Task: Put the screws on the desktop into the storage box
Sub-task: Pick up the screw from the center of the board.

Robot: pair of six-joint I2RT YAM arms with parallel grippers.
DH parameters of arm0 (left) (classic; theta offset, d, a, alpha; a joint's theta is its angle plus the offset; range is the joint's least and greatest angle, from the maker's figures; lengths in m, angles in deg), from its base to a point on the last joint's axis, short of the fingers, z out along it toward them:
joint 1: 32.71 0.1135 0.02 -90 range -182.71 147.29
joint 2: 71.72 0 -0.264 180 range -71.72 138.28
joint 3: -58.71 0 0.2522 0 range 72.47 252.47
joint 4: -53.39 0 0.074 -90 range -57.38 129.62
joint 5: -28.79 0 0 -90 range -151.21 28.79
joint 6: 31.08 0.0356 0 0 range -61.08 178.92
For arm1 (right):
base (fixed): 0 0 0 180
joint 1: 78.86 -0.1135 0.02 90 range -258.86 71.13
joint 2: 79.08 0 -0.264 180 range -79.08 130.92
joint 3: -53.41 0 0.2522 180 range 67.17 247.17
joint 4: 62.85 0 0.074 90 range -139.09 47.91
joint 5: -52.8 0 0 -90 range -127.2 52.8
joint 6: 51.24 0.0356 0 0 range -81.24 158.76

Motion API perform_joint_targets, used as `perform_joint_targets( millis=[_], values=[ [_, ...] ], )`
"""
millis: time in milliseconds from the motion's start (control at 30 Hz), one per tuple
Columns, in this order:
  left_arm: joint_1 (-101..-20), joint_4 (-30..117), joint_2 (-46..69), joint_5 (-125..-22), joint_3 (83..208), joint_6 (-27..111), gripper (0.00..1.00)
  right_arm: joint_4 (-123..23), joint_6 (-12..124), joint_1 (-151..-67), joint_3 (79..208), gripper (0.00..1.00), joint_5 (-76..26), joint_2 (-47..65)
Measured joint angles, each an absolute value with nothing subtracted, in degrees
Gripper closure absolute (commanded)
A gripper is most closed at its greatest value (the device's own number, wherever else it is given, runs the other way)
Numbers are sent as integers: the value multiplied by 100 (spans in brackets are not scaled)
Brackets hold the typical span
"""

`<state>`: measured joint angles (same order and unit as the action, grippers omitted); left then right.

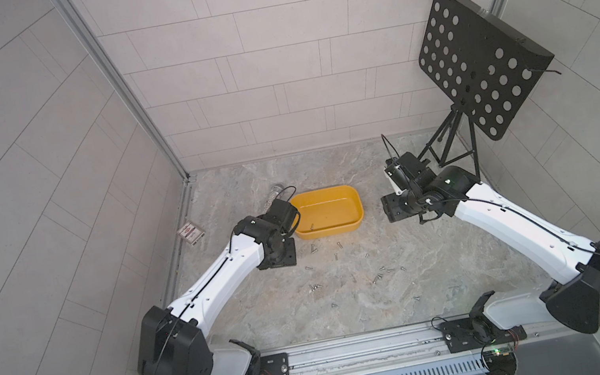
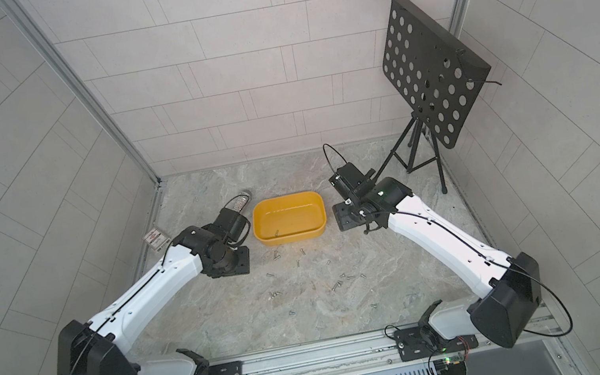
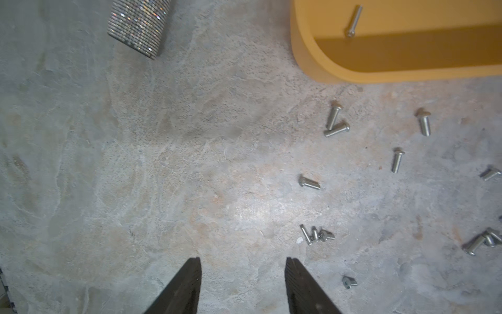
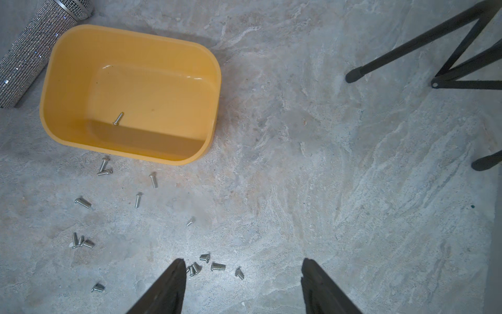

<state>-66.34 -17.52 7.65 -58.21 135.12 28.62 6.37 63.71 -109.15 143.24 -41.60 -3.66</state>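
Barely begun: one screw [image 4: 118, 118] lies in the yellow storage box [image 1: 331, 230] at centre frame, the other screws [image 1: 316, 286] scattered just below it on the veined grey bench [image 1: 273, 327]. The left tool [image 3: 243, 261] and right tool [image 4: 243, 262] hang spread and empty beside the box, within pale tiled walls [image 1: 270, 77], a black perforated stand [image 1: 509, 34] upper right.

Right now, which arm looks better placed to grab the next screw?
Right, probably: in its wrist view screws show between the tips of the open right gripper; the open left gripper faces bare desktop.
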Motion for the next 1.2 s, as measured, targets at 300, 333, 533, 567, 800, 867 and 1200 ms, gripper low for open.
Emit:
perform_joint_targets(
  millis=[300, 333, 533, 567, 800, 867, 1200],
  values=[
    [-7945, -1553, 1246, -5845, 13156, 1802, 45, 637, 6366, -10843, 14099, 30, -4130, -486],
    [-8079, -1514, 1272, -5849, 13147, 1714, 45, 642, 6366, -10827, 14082, 30, -4128, -501],
    [-8787, -1234, 1301, -5969, 13097, 1220, 45, 642, 6318, -10707, 14060, 31, -4106, -619],
    [-8877, -1147, 1301, -6011, 13062, 1159, 45, 642, 6312, -10687, 14053, 31, -4104, -643],
    [-9180, -642, 1447, -6299, 12723, 812, 45, 644, 6248, -10550, 13953, 33, -4042, -713],
    [-9222, -526, 1585, -6358, 12701, 764, 45, 642, 6215, -10526, 13918, 33, -4018, -720],
    [-9340, -150, 2009, -6529, 12664, 678, 49, 646, 6128, -10504, 13872, 34, -3907, -720]
  ],
)
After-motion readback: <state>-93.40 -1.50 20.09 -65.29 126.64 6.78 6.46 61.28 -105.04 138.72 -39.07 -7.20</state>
